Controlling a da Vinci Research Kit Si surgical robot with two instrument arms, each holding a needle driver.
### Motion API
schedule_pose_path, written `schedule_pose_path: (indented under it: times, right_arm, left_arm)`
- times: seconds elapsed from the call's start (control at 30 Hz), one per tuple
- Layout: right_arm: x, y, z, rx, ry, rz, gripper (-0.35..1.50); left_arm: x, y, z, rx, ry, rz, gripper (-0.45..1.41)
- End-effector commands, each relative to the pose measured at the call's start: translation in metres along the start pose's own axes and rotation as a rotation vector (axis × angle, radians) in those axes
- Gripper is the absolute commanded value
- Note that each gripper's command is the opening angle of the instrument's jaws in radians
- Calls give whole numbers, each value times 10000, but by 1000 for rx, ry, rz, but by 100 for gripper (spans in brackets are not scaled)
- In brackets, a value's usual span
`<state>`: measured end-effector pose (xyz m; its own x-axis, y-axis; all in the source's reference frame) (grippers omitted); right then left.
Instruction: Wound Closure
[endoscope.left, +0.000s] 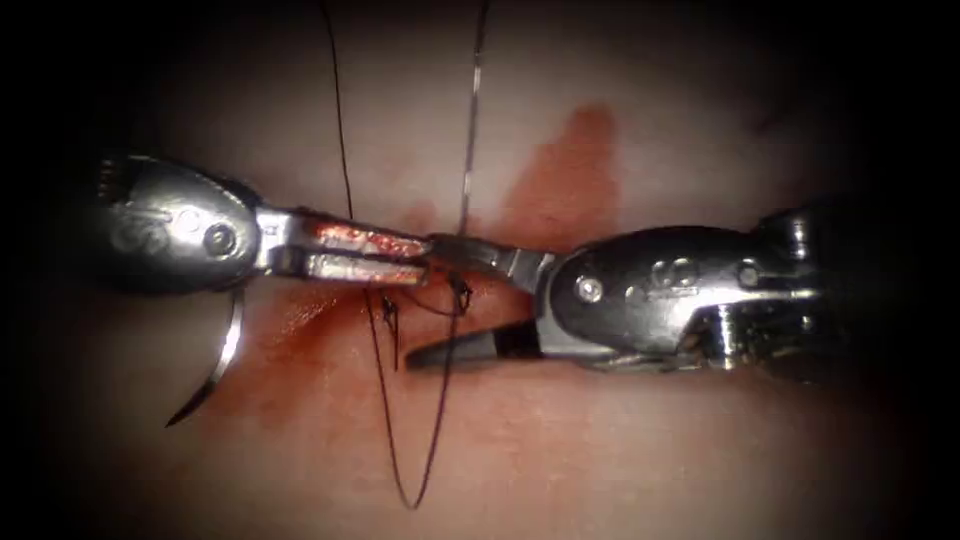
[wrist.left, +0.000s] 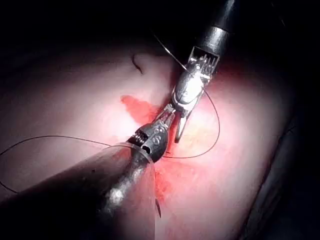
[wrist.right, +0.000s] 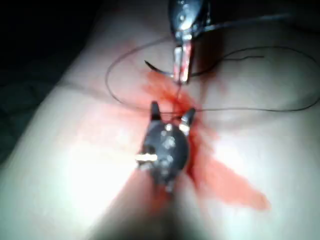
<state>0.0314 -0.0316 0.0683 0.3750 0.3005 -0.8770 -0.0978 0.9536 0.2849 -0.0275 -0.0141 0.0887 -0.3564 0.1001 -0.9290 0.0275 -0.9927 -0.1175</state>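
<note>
My left tool (endoscope.left: 420, 257) comes in from the left with its jaws shut on a short dark strand of thread (endoscope.left: 425, 303) at the stitches on the cut (endoscope.left: 400, 290). My right tool (endoscope.left: 425, 300) reaches in from the right with jaws open, the upper one touching the left tool's tip and the lower one down on the tissue (endoscope.left: 620, 460); it holds nothing. The curved needle (endoscope.left: 215, 370) lies free on the tissue left of the cut, below the left tool's wrist, not in the tissue. A long thread loop (endoscope.left: 410, 500) hangs toward the front.
Red fluid (endoscope.left: 560, 170) stains the tissue around the cut and behind it. Two thread strands (endoscope.left: 470, 120) run up and away from the wound. In the right wrist view the open right tool (wrist.right: 171, 112) faces the left tool (wrist.right: 181, 75).
</note>
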Motion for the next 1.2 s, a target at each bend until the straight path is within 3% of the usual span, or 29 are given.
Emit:
schedule_pose_path:
  times: [0.03, 0.23, 0.57, 1.2]
  right_arm:
    - [-8, -2, 15, -19, -8, -5, 143]
    - [-27, 2, 35, -43, -32, -18, 143]
    - [-39, -7, 44, -44, -44, -32, 141]
    - [-24, -3, 44, -59, -18, -20, 138]
  left_arm:
    - [-4, 1, 7, -4, 2, 0, -45]
    - [-4, 1, 7, -5, 2, 0, -45]
    - [-2, -1, 5, -7, 4, -2, -45]
    - [5, 1, 10, 0, 1, -8, -45]
